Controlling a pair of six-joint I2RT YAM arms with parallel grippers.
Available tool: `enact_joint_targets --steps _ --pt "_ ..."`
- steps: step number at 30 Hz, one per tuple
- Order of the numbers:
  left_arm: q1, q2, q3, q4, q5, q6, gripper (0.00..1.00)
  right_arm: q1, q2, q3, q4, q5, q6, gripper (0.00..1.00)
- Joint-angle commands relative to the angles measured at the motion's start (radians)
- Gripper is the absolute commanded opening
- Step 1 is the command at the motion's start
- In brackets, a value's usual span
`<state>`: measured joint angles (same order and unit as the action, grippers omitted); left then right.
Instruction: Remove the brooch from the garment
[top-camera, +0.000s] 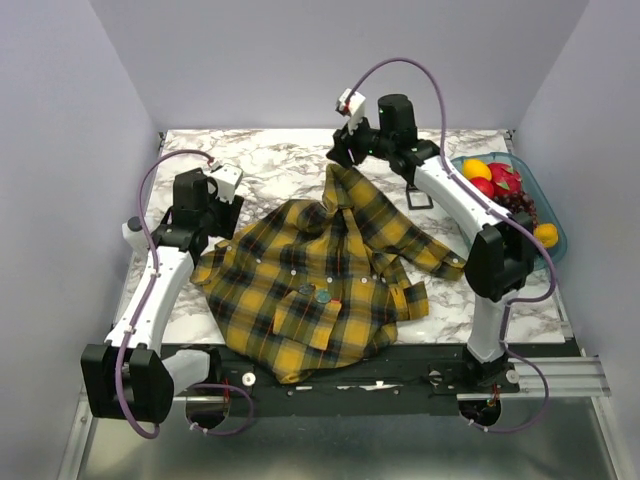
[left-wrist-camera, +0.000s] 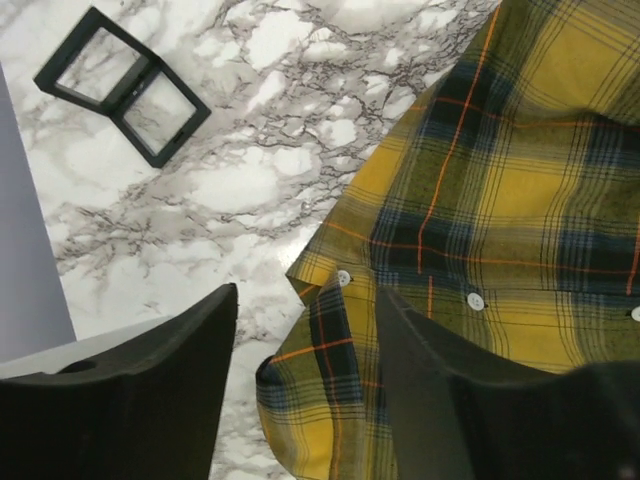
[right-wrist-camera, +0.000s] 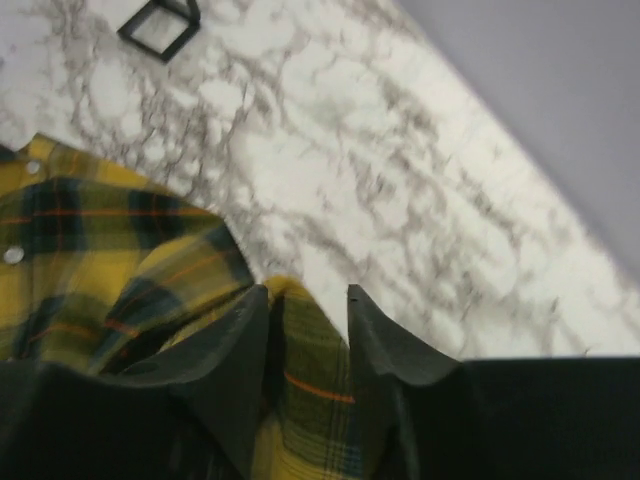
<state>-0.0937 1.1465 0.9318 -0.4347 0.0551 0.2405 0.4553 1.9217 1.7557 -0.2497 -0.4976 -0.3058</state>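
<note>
The garment (top-camera: 320, 285), a yellow and dark plaid shirt, lies spread across the middle of the marble table. The brooch (top-camera: 322, 295), a small teal disc, sits on its front near the chest pocket, far from both grippers and out of both wrist views. My left gripper (top-camera: 230, 210) hovers over the shirt's left edge. In the left wrist view, the left gripper (left-wrist-camera: 305, 300) is open, with the garment's (left-wrist-camera: 500, 180) hem loose below the gap. My right gripper (top-camera: 342, 158) is at the shirt's far tip. The right wrist view shows the gripper (right-wrist-camera: 307, 292) open, a fold of the garment (right-wrist-camera: 315, 370) standing loosely between the fingers.
A black hinged pair of square frames (left-wrist-camera: 122, 85) lies on the bare marble beyond the shirt, and one black frame (right-wrist-camera: 160, 25) shows in the right wrist view. A teal tray of fruit (top-camera: 545, 215) sits at the table's right edge. Purple walls enclose the table.
</note>
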Motion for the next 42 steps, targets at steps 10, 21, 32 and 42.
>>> enact_joint_targets --steps 10,21,32,42 --pt "0.005 0.208 0.105 -0.044 0.061 0.051 0.71 -0.038 -0.176 -0.224 -0.29 0.041 -0.343 0.64" --pt "0.052 0.51 0.242 -0.145 0.163 0.106 0.99 -0.047 -0.17 -0.496 -0.557 -0.027 -0.7 0.75" --pt "0.06 0.711 0.323 -0.19 0.21 0.115 0.81 -0.021 -0.006 -0.455 -0.522 0.079 -0.759 0.56" --pt "0.068 0.714 0.292 -0.239 0.291 0.112 0.3 -0.047 -0.202 -0.594 -0.638 0.263 -0.733 0.02"
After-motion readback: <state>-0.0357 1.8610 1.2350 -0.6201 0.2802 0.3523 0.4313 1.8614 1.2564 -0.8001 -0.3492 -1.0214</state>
